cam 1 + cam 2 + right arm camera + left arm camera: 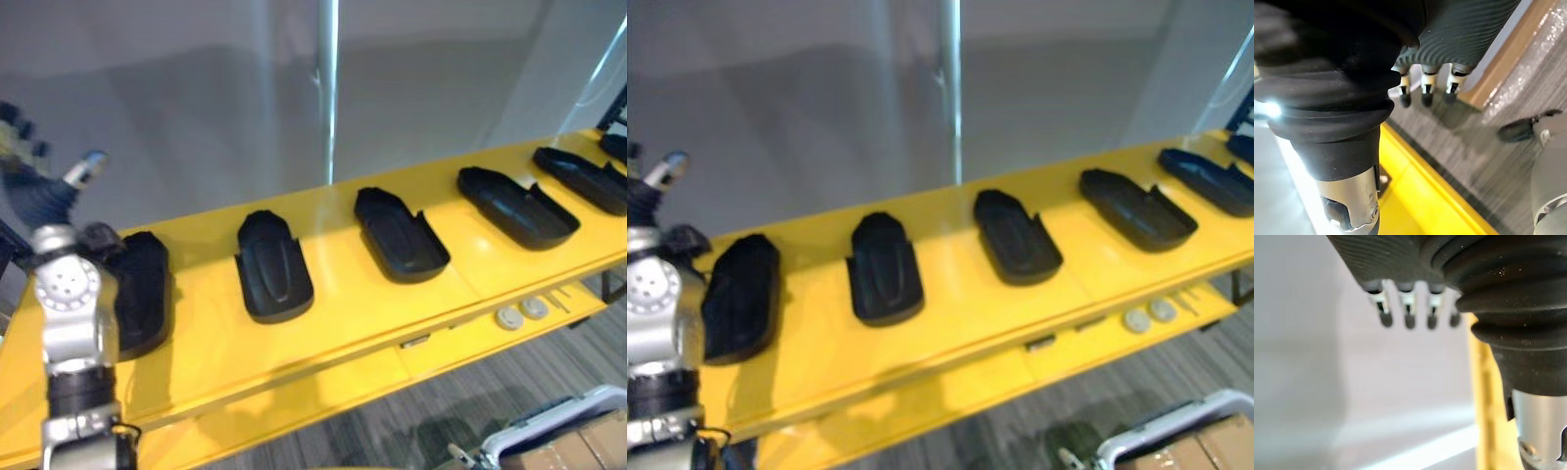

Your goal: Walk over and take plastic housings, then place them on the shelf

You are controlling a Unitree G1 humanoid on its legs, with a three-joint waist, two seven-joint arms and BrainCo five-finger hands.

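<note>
We see six black plastic housings in a row on the yellow shelf (353, 323), long axes running front to back across it, each apart from its neighbour. The leftmost housing (743, 294) lies just beside our left hand (1410, 313), on the side toward the row. Next along are the second housing (274, 266), third housing (400, 233), fourth housing, fifth housing and the far housing (580, 178), each farther from those fingers.

Left hand is raised at the shelf's left end. Its fingers (1385, 313) point upward, spread open, nothing between them. Right hand (1425, 90) hangs low over the grey floor (1488, 161) near the shelf's yellow edge, fingers (1405, 95) also spread open and carrying nothing.

Our judgement: all housings already lie on the shelf and both hands are free. This fits a hand that has just let go of the leftmost one, or one about to take it, and we can't tell which. Left hand is clearly the nearer one to the row
</note>
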